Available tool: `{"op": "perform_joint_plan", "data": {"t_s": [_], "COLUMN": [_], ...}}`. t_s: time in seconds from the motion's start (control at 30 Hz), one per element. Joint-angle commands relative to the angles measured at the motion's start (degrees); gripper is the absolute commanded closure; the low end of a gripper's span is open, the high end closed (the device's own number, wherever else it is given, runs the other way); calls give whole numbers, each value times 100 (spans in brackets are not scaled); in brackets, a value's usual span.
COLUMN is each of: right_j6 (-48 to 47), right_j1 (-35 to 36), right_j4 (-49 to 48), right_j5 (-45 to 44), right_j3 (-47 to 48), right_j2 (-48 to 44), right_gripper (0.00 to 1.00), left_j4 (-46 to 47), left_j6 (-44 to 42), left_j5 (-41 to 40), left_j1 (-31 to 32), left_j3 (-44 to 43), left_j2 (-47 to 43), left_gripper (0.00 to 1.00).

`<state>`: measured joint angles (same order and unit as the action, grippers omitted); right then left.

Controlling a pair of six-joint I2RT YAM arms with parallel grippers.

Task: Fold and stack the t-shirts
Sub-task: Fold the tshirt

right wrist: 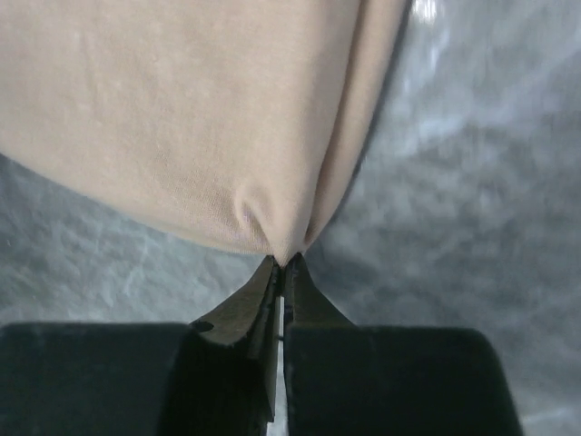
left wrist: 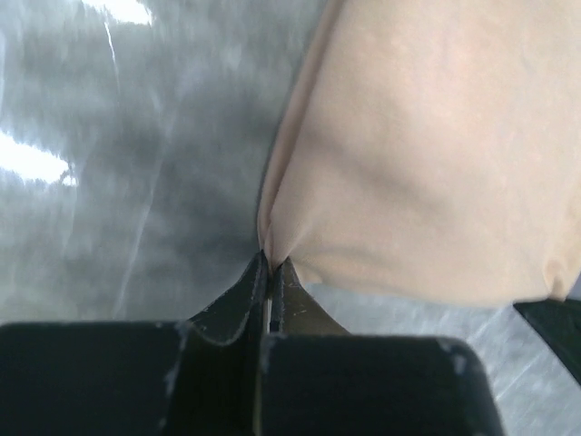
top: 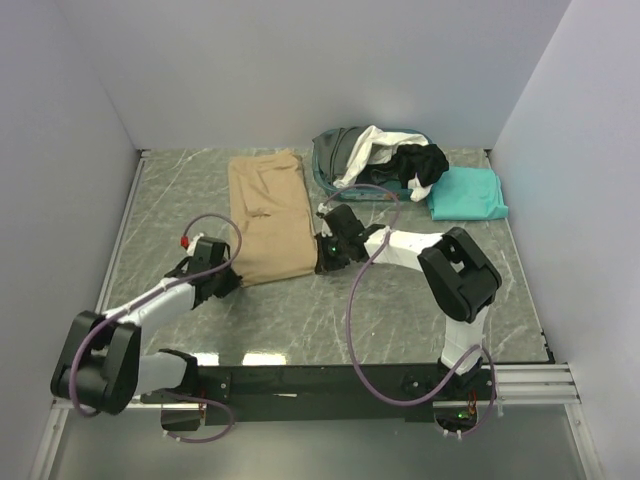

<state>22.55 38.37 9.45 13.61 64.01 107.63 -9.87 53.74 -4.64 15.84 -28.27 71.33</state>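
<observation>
the left tool is pinched together on one lower corner of the tan t-shirt, and the cloth puckers into a small peak at its tips. the right tool is clamped the same way on the other lower corner, with a short crease running up from the pinch.

in the top view the tan t-shirt lies flat on the desk as a long narrow strip left of centre, running from the upper part of the frame down toward the arms. the two tools sit at its lower end, one on each side.

judging by this, the shirt is already folded lengthwise and the cross fold is in hand. the next move calls for lifting both corners together, level and at one pace. they would then be carried up the frame and laid on the far end, so the edges meet square.

at upper right a folded teal t-shirt lies just beside the basket, probably the base of the stack. a white t-shirt and a black t-shirt spill from the basket, unfolded.
</observation>
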Motion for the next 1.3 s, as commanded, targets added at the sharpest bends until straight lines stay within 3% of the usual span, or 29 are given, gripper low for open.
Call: {"op": "perform_joint_plan", "data": {"t_s": [0.0, 0.27, 0.47, 0.6, 0.77, 0.97, 1.13, 1.27], "right_j6": [109, 303, 602, 506, 251, -92, -338, -321], "right_j1": [12, 531, 803, 944, 944, 866, 208, -145], "right_j4": [-40, 951, 1935, 2648, 3352, 3669, 3766, 2967], "right_j5": [28, -340, -174, 509, 1082, 1399, 1523, 1916], "right_j3": [-414, -1478, -1804, -1612, -1190, -469, 15, 33], "right_j2": [-627, -2184, -3580, -4267, -4593, -4506, -4181, -4032], "right_gripper": [100, 100, 100, 100, 100, 100, 100, 100], "left_j4": [-638, -2659, -3697, -4093, -3970, -3628, -3531, -2944], "left_j6": [198, 980, 1131, 981, 788, 788, 849, 938], "left_j5": [-238, -353, 120, 411, 736, 482, -255, -1011], "left_j1": [393, 1561, 1835, 1853, 1862, 1862, 1862, 1862], "left_j3": [181, -125, -590, -1004, -1373, -1708, -1927, -1937], "left_j2": [-628, -2245, -3404, -3889, -4171, -4066, -3864, -3706], "left_gripper": [99, 99, 99, 99, 99, 99, 99, 99]}}
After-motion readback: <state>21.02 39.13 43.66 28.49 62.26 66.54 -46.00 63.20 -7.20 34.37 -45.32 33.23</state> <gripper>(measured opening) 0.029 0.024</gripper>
